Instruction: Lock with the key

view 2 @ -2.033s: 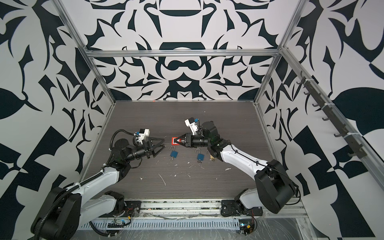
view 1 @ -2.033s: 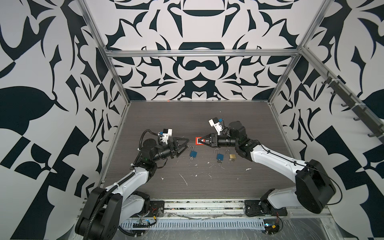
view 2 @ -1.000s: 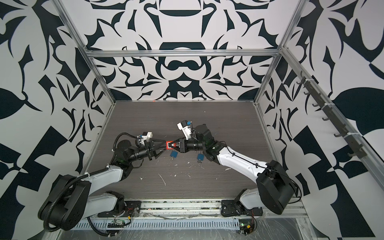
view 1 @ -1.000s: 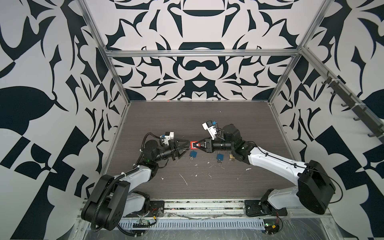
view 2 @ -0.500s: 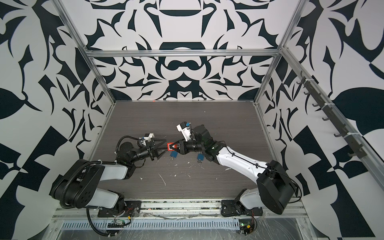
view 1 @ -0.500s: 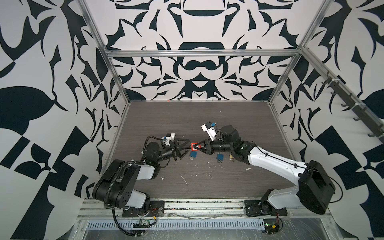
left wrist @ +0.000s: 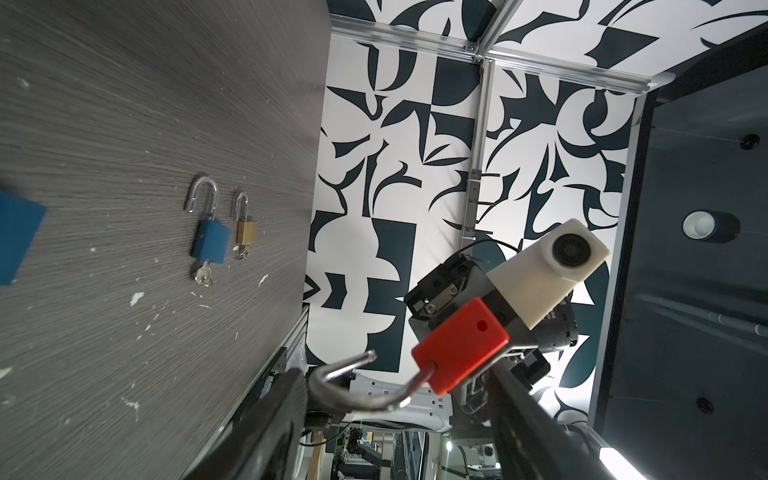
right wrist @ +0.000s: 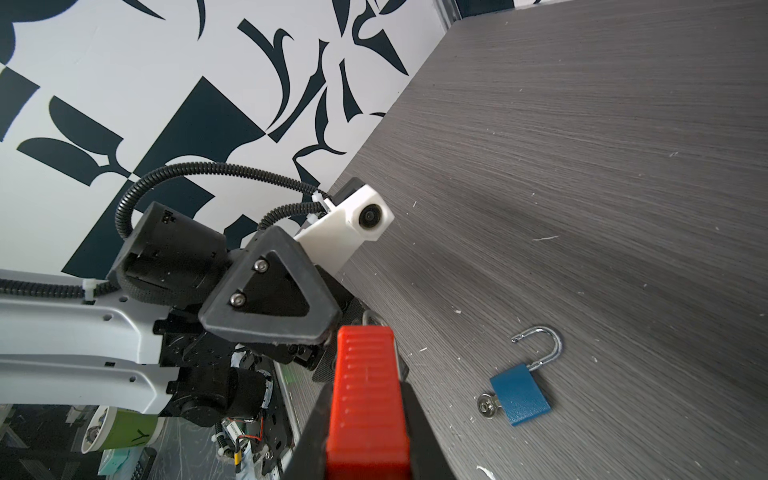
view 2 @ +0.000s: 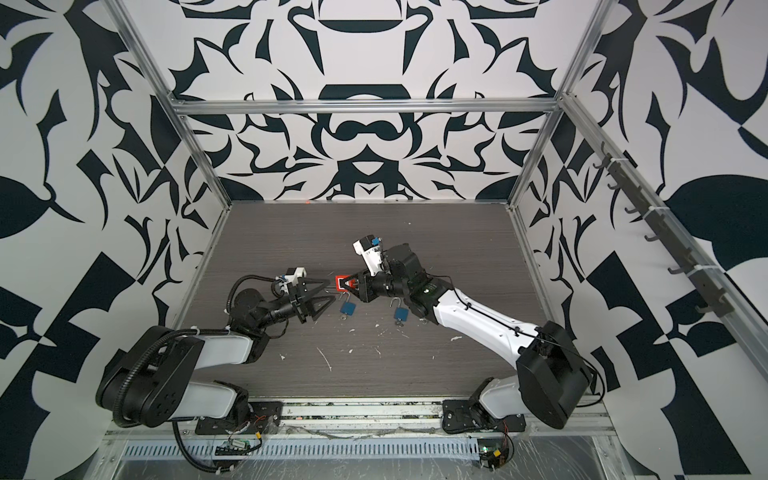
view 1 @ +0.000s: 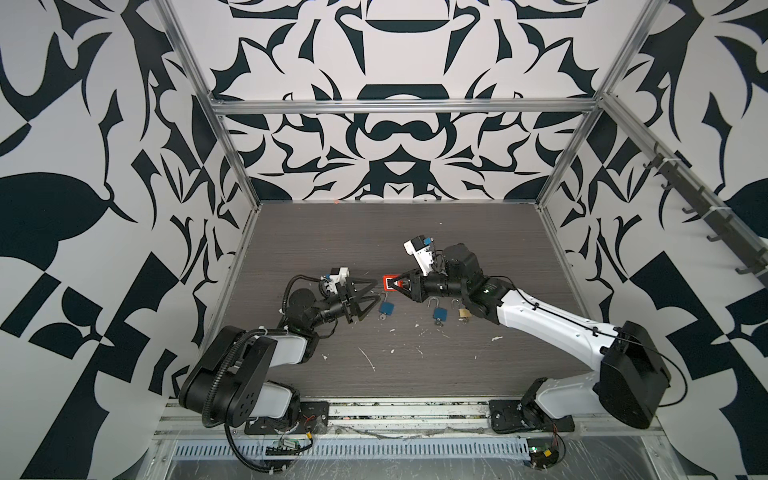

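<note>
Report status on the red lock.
Left pincer open, at the open shackle. Right pincer shut on red lock, aloft. Blue locks, brass lock on table, untouched.

The only mark that can be read is a dark Y-shaped sign on the side of a green cup [right wrist: 124, 430], seen in the right wrist view. Whether it is a letter or a logo cannot be told. The red padlock [right wrist: 365, 399] and blue padlock [right wrist: 521, 399] show no legible lettering.
</note>
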